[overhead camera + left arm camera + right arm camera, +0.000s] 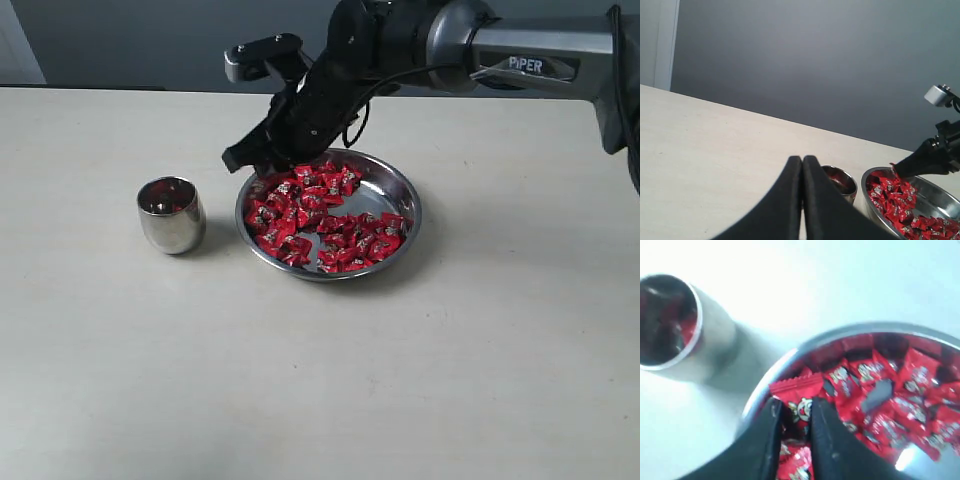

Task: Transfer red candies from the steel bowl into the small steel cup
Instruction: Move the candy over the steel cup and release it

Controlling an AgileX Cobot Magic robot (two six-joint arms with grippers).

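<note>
1. The table [480, 380] is a plain pale top. The steel bowl sits on it, and I'll place everything else off that bowl.
2. The right arm [520, 45] is black and grey. It comes in over the far side of the bowl and slopes down toward the bowl's cup-side edge.
3. The steel bowl [388, 188] is wide, shallow and shiny. A bare patch of steel shows on the side away from the cup.
4. The red candies [310, 215] are heaped in the bowl, mostly on the cup side and along the near rim. They're in foil wrappers with little dark-and-white marks.
5. The small steel cup [172, 215] stands upright near the bowl, not touching it. Some red shows inside, but I can't tell if that's candy or reflection.
6. The right gripper [796, 407] is just inside the bowl's rim on the cup side. Its fingers [771, 420] are clamped on one candy.
7. The left gripper [802, 160] is off the near side of the cup and the bowl, well apart from them. Its jaws are pressed flat together with nothing between them.
8. The pinched candy [797, 387] sticks out past the fingertips, right at the bowl's cup-side rim and over the heap.
</note>
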